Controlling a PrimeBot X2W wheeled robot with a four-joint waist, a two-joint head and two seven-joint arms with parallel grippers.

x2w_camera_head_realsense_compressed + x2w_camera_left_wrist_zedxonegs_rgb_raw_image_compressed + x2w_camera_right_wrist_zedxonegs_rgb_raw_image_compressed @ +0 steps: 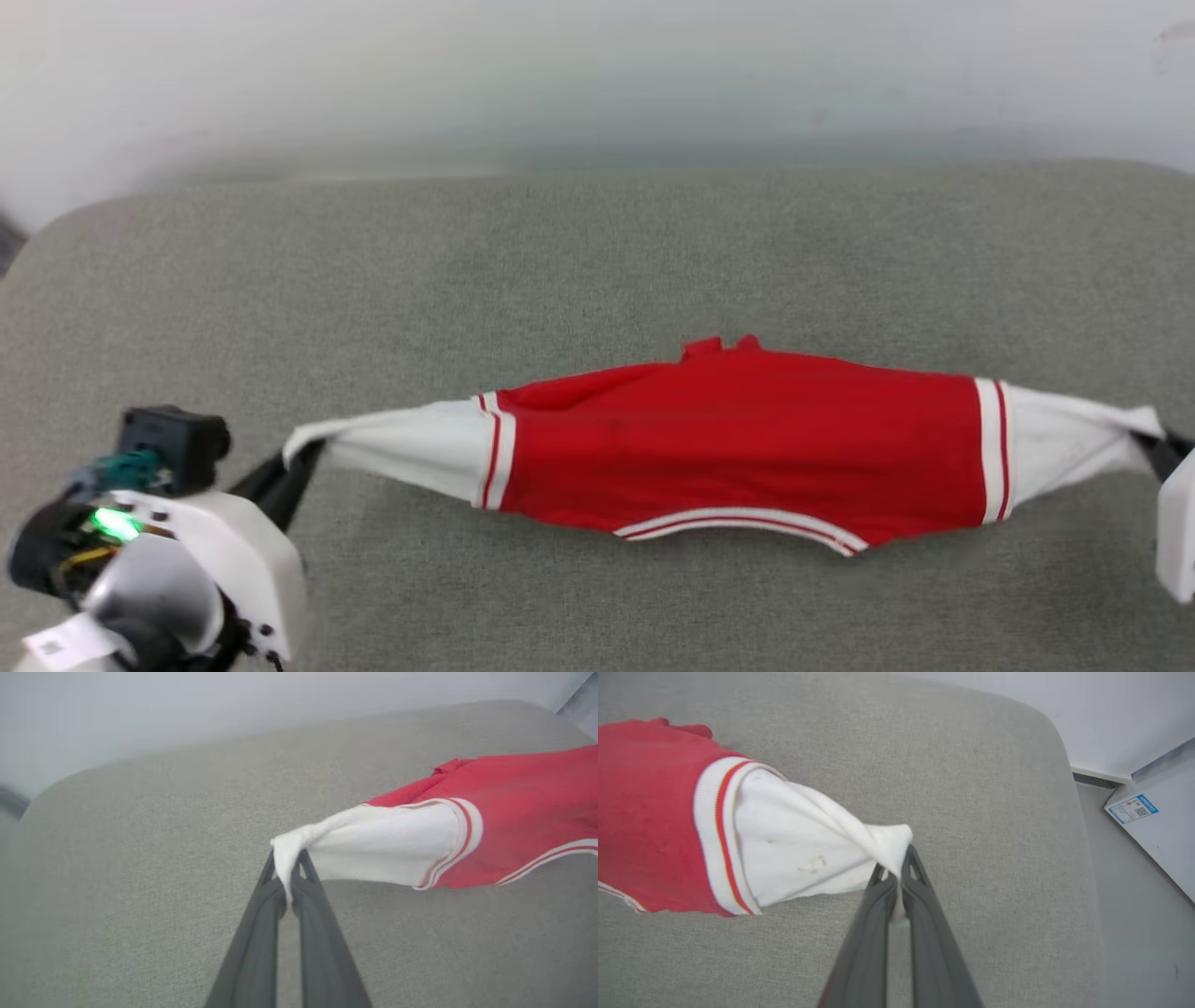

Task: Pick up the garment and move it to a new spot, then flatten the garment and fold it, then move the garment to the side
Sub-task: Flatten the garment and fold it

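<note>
- Upholstery, grey padded surface (597, 261): lay open and roomy behind and before the cloth; rounded off at the right, floor (1134, 905) beyond.
- Garment (738, 439): hung stretched mid-surface, sleeve tip to sleeve tip, red body sagging onto the padding.
- Left gripper (286, 868): closed narrow on the left white sleeve tip.
- Right gripper (896, 868): closed likewise on the right tip, near that rounded edge; scant bites, judged liable to slip under further pull, dropping one side crumpled.

Likely a bare lab or test room: a grey fabric-covered surface (597, 261) with rounded corners, a plain white wall (597, 75) just behind it, smooth grey floor (1134, 933) beside it, and near it a white panel (1167, 849) bearing a blue printed label (1131, 808).
</note>
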